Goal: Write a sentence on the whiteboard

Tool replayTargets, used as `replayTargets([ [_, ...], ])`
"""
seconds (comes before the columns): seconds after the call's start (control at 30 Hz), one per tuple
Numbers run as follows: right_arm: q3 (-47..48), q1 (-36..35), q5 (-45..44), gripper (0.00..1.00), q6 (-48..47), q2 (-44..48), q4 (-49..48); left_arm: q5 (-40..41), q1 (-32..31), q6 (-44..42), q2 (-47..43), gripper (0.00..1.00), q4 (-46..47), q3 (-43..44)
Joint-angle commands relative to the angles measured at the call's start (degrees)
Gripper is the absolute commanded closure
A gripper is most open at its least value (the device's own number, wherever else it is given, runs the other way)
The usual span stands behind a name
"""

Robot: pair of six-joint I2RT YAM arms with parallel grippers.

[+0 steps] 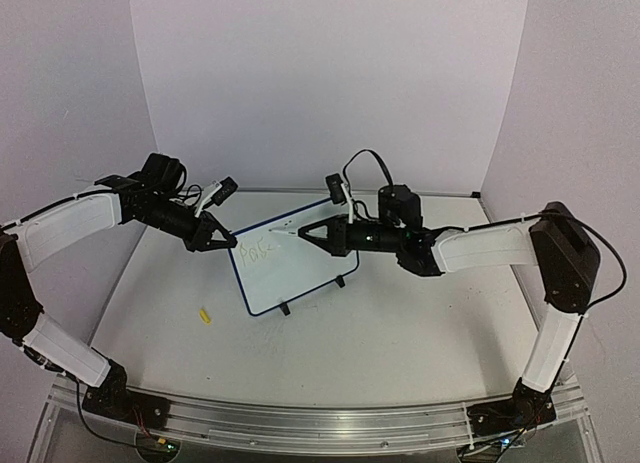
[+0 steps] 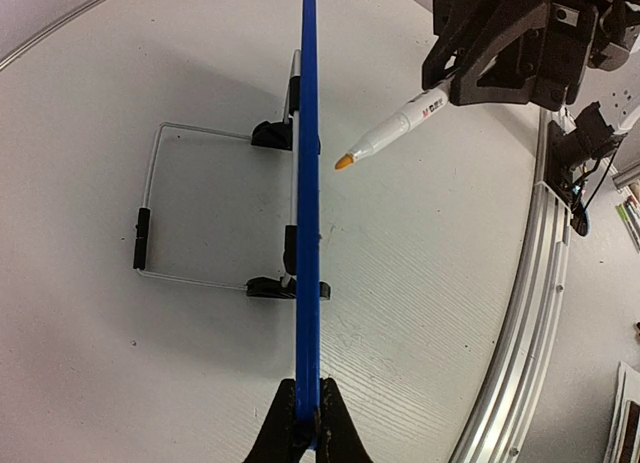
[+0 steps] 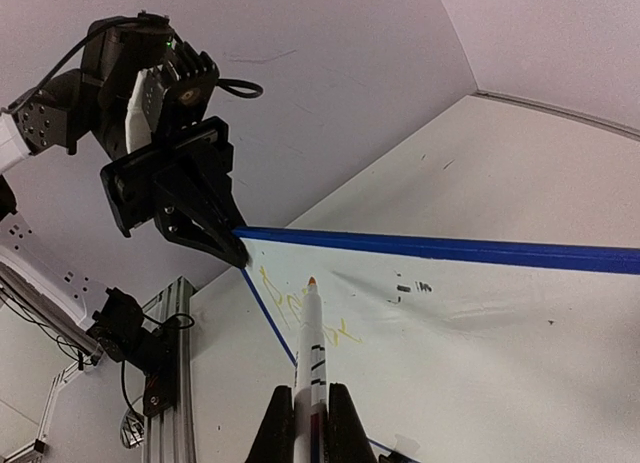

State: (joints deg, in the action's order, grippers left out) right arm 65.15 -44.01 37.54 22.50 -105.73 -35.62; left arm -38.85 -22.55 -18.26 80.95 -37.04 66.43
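- The whiteboard is found standing tilted back on its feet at the centre of the table. It is propped from behind by a wire stand.
- The left gripper is clenched on the board's corner at 10 o'clock in the top view. In the left wrist view the blue frame is seen pinched between its fingertips.
- The right gripper is closed around a marker, which is presented from 3 o'clock with its yellow tip pointing to 9 o'clock.
- The sentence is noted as a faint yellow scrawl in the board's upper left area, near the held corner. The letters can be read roughly as "Pos".
- In the left wrist view the tip is seen just beside the board face but apart from it. The writing step is judged part done.
- For a good stroke, the tip is to be pressed lightly and square to the face. The corner grip is to be held firm so that the board is not pushed back. Strokes are to be run towards 3 o'clock, away from the left fingers.
- A small yellow cap is recorded lying on the table at 8 o'clock from the board, well apart.
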Motion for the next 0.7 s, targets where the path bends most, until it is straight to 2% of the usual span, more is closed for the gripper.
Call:
replayTargets([
  [0.0, 2.80, 0.15, 1.07, 1.00, 0.47, -2.22, -1.81, -0.70, -0.52, -0.09, 0.42, 1.00, -1.55, 2.03],
  [0.67, -0.23, 0.15, -1.84, 1.00, 0.87, -4.40, -0.15, -0.79, -0.49, -0.05, 0.62, 1.00, -1.63, 2.13],
])
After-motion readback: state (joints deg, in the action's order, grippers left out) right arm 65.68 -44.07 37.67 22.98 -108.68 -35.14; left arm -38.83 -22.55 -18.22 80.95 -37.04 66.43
